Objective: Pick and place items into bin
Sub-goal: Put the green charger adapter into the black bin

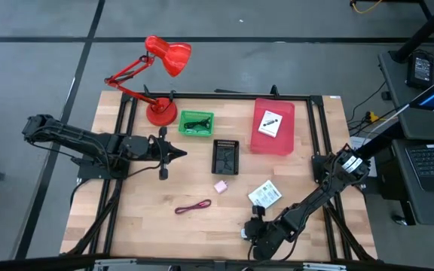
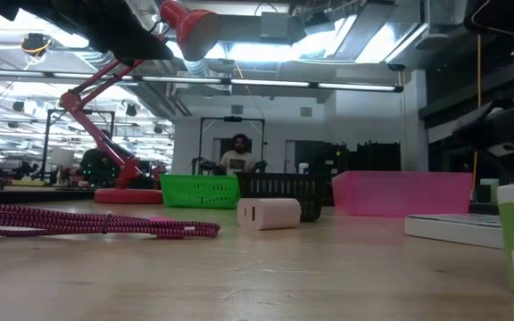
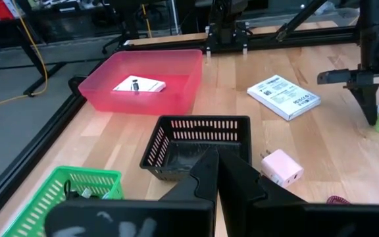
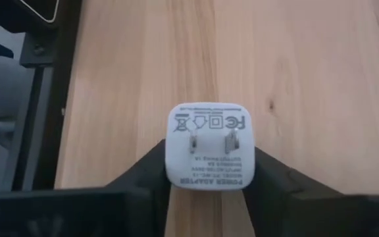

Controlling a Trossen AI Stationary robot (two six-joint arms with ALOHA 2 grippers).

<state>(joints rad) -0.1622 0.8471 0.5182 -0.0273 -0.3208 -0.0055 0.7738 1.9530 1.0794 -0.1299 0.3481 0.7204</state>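
On my right wrist feed the right tool has its two fingers pressed against either side of a small white power adapter, prongs facing the camera, so I read it as gripping that adapter; from above, this tool sits low at the near edge of the bench. The left tool is closed and empty, hovering left of the black bin. Around it I see a pink cube just below the black bin, a maroon cord lying apart to its left, a white printed packet near the right arm, another packet inside the pink bin, and a green basket beside the red lamp.
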